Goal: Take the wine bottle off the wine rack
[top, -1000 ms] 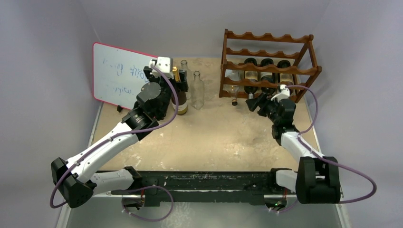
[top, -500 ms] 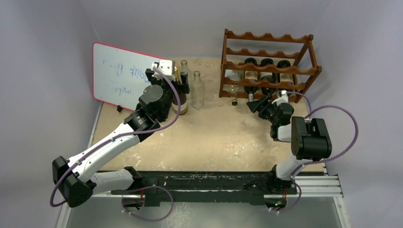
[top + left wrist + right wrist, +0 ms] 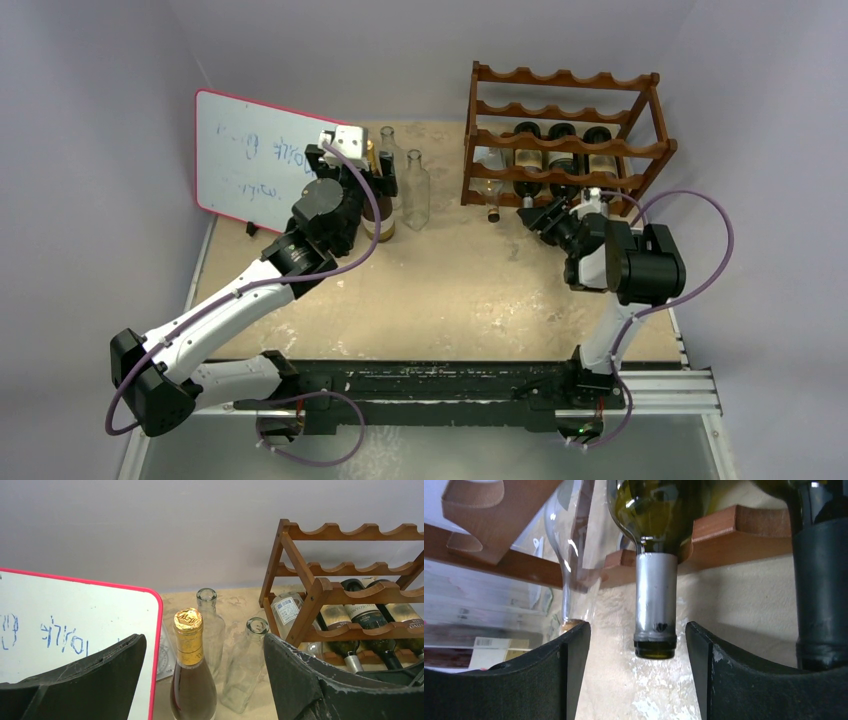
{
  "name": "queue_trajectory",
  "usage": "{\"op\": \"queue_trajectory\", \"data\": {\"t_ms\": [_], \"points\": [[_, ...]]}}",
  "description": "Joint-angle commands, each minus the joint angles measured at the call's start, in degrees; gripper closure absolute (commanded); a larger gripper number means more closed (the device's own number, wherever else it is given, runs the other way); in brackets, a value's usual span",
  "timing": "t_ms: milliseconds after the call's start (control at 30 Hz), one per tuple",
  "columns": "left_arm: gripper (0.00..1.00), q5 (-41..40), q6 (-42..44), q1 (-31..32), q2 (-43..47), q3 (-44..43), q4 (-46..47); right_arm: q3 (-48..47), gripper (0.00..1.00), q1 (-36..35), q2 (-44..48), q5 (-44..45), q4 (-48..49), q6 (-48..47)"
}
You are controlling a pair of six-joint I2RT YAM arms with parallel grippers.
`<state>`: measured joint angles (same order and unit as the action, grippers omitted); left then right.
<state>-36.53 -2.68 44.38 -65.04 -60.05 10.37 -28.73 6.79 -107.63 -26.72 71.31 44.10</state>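
At the far left corner of the surface, propped upright: a red-edged whiteboard with faint blue scribbles. Just right of it, near the far edge, the left claw, open wide, fingers well apart on either side of a standing gold-foiled bottle, touching neither side of it. Next to that bottle, toward the far edge, two clear empty bottles, upright, close together. At the far right corner, the wine rack: reddish-brown wood, wavy rails in tiers. Lying in its lower part, one clear bottle at the left, then three dark ones, necks pointing toward the near edge. In front of the rack, the right claw, open, flanking the silver-capped neck of the wine bottle, green glass, leftmost of the dark three. A gap on each side of the neck, no contact. Not yet off the rack, shoulder resting on the front rail.
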Motion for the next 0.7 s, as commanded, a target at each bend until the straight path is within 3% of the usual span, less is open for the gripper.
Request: {"op": "queue_trajectory", "data": {"t_ms": [0,667], "points": [[0.14,-0.7,1.2,0.2,0.8,0.1,3.7,-3.2,0.29,0.2,-0.6,1.0,2.2,1.6],[0.14,-2.6,1.0,0.2,1.1,0.4,3.9,-5.1,0.44,0.2,-9.6,1.6,12.1,5.9]]}}
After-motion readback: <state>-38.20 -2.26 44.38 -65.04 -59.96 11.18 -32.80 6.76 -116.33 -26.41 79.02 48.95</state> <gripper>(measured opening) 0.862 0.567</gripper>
